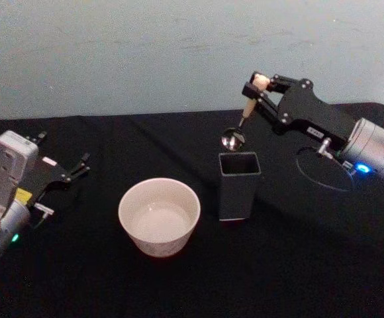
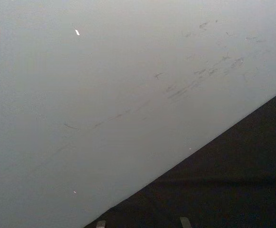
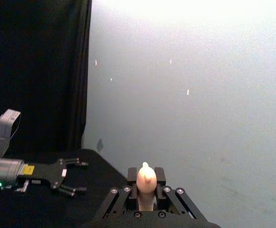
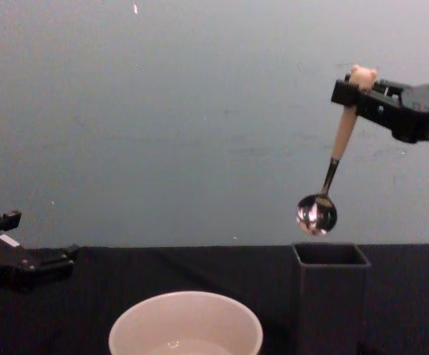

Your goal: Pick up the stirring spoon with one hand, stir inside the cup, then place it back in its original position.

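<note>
1. Nearest you on the black cloth sits the cup, with the dark grey holder just beside it on the robot's right, not touching
2. Above the holder's mouth, your right gripper pinches the stirring spoon under its bear head, and the bowl hangs clear of the rim
3. Your left gripper sits low, well left of the cup, with its fingers spread
4. Farthest back you see the pale wall
</note>
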